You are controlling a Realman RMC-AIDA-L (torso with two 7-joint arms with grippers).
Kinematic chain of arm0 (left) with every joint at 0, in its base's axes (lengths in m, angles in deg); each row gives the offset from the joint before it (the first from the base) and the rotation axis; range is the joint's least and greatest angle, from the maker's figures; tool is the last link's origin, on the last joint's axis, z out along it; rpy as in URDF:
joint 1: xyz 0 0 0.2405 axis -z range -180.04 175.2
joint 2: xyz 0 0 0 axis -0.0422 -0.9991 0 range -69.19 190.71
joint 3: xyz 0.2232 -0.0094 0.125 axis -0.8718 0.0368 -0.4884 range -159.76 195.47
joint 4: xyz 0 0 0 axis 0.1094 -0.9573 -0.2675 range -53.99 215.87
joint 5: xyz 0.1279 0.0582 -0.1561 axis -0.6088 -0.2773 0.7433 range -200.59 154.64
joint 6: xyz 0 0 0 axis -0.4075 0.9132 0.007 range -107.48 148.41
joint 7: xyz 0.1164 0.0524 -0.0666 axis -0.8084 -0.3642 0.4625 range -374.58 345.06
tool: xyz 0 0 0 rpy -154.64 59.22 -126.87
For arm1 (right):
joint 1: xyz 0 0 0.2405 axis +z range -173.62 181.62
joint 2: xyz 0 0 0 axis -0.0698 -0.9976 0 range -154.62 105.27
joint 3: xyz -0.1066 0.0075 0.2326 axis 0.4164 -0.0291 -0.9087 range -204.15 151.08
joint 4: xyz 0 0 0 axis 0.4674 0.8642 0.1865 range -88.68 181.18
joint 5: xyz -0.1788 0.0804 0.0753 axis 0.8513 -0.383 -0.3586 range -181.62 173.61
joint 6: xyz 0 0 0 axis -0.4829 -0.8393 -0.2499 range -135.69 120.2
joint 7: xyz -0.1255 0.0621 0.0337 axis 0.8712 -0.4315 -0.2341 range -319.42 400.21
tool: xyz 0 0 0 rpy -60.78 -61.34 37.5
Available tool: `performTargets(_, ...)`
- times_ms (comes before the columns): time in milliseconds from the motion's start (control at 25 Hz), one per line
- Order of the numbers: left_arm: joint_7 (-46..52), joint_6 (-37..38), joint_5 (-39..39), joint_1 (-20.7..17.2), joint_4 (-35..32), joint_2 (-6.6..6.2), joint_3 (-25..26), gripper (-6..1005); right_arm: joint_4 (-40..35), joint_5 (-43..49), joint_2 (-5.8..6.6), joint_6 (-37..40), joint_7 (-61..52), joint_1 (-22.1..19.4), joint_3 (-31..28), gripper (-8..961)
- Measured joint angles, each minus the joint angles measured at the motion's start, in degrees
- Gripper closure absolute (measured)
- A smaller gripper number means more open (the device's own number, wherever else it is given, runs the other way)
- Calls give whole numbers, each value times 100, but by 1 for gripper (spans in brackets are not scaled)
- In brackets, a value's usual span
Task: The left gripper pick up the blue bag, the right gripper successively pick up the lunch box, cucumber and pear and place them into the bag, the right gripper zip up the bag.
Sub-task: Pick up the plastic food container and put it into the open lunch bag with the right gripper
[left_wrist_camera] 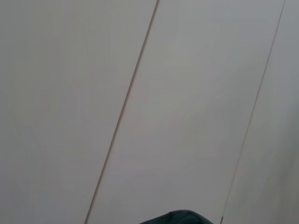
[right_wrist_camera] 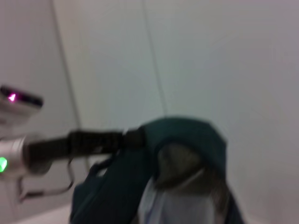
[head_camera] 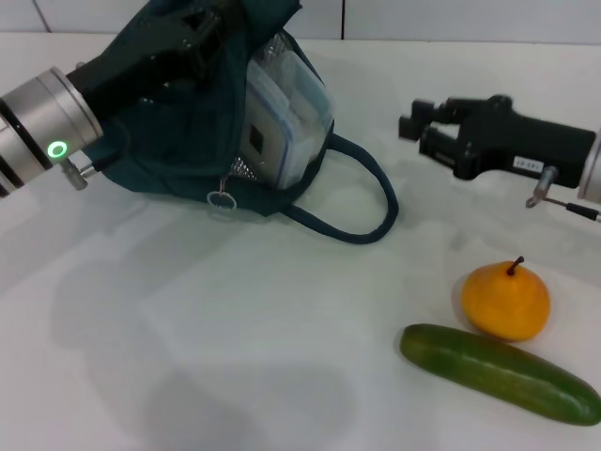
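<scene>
left gripper (head_camera: 202, 38) clamps blue bag (head_camera: 178, 132) open; right gripper (head_camera: 413, 122) empty, parted. lunch box (head_camera: 286, 113) may slide out; bag mouth tilts sideways.

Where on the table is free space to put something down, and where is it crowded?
The table is bare in front of the blue bag, to the left of the cucumber. Another free strip lies between the bag's loop handle and the pear. It is crowded where pear and cucumber sit together.
</scene>
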Motion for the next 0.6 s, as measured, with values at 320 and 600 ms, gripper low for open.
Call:
performTargets(320,0,-3,-23,16,-4,0,-15,896,-17,1595,30,155,-1543,569,-6,585)
performTargets(600,-35,-21,-33,18,-9,17,-26,895,6,2907,-249,127,-2446,1115,-8,453)
